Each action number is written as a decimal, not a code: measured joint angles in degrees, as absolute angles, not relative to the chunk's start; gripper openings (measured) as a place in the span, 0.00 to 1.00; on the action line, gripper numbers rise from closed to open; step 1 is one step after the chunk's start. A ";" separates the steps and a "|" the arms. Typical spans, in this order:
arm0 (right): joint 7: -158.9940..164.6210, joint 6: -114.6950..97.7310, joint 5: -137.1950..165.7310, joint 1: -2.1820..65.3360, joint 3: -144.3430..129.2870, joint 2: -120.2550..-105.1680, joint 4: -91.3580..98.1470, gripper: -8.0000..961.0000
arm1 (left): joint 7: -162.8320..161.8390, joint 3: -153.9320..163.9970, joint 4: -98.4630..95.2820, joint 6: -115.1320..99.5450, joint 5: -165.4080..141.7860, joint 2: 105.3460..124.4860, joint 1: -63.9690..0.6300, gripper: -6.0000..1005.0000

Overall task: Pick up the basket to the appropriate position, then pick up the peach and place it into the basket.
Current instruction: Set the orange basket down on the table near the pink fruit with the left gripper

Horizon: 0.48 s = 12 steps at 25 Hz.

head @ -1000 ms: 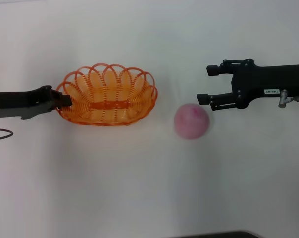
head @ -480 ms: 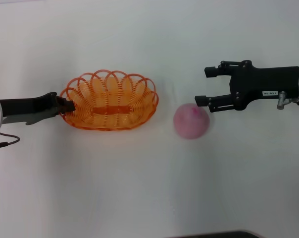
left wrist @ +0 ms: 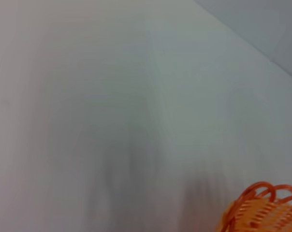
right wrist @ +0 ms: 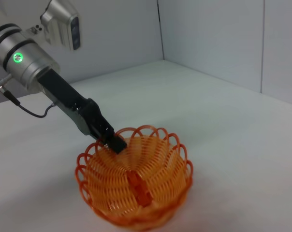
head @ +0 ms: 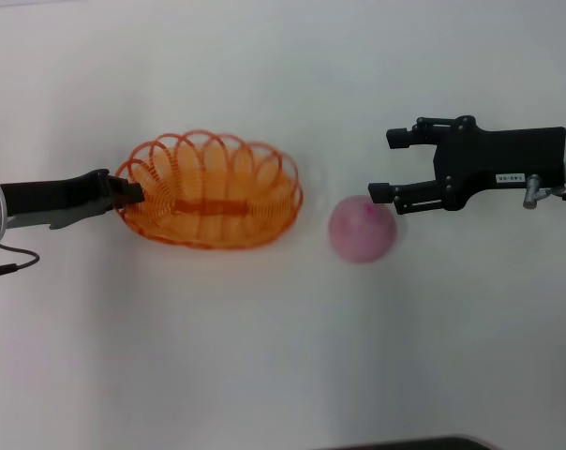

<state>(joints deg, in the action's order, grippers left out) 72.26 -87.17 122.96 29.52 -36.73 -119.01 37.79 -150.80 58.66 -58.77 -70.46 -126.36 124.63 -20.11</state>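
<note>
Basket (head: 213, 192) is the landmark here, orange, sitting tilted on the white table (head: 264, 356). On its left end the left gripper (head: 133, 191) is clamped onto the rim. Off to the basket's right, apart from it, the pink peach (head: 362, 229) rests on the table. Right gripper (head: 387, 165) hangs just beyond the peach, fingers spread wide, holding nothing.

Left gripper (head: 131, 192) reaches in from the left, fingers pinched tight. Right gripper (head: 388, 165) comes in level from the right, jaws spread wide.
</note>
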 joint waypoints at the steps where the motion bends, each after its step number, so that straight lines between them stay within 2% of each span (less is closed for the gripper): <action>1: 72.27 -87.14 122.96 29.51 -36.76 -119.01 37.79 0.93 | -150.77 58.67 -59.02 -70.46 -126.09 124.63 -19.94 0.12; 12: 72.44 -87.00 122.96 29.68 -36.52 -118.94 37.79 0.93 | -151.01 58.29 -60.38 -73.01 -125.66 124.63 -19.93 0.27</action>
